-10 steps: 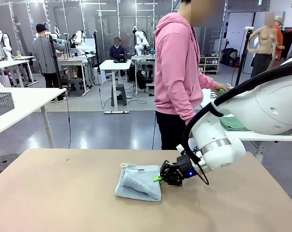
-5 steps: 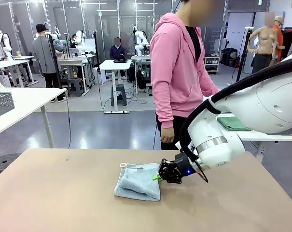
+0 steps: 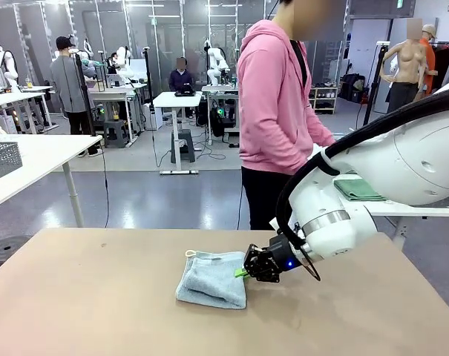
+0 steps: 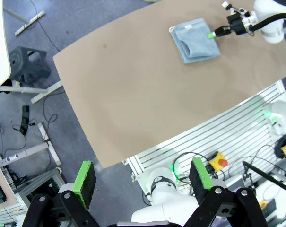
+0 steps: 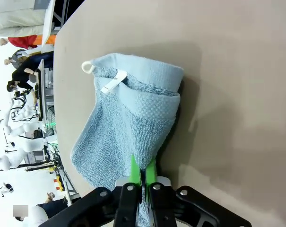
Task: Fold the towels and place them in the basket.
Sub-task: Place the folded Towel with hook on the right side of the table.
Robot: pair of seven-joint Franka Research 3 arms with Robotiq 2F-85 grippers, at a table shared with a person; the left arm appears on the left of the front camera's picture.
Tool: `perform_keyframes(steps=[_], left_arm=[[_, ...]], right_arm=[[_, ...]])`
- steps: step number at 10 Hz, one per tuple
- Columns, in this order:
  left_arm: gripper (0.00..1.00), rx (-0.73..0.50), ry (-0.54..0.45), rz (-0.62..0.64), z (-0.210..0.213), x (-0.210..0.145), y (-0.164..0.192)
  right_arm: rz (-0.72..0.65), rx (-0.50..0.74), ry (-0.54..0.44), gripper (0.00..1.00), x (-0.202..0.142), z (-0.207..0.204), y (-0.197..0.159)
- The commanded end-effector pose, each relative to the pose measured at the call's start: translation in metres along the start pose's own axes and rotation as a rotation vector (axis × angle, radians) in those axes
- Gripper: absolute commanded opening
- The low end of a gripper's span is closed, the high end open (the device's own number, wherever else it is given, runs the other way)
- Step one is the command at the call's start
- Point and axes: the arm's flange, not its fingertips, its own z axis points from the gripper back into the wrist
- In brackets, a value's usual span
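Tan table; wrist view shows right pincer clamping blue towel

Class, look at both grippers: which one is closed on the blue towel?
The right gripper: it is shut, pinching the edge of the light blue towel. The left gripper hangs open, high above the table.

We saw a tan table up front and a person in a pink hoodie standing at its far side. White side table sat left. Red stop button sat off the tabletop's near edge.
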Motion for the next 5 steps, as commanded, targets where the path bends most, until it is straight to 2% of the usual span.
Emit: perform_keyframes(steps=[1,2,3,5], left_arm=[[1.0,0.0,0.001,-0.01,0.0,-0.004,0.0],[1.0,0.0,0.001,-0.01,0.0,-0.004,0.0],[1.0,0.0,0.001,-0.01,0.0,-0.004,0.0],[1.0,0.0,0.001,-0.01,0.0,-0.004,0.0]], right_arm=[[0.012,0.011,0.005,0.0,0.004,-0.002,-0.001],[0.0,0.0,0.0,0.04,0.0,0.0,0.0],[0.012,0.008,-0.024,0.04,-0.006,0.021,0.002],[0.025,-0.021,-0.032,0.04,-0.01,0.068,-0.019]])
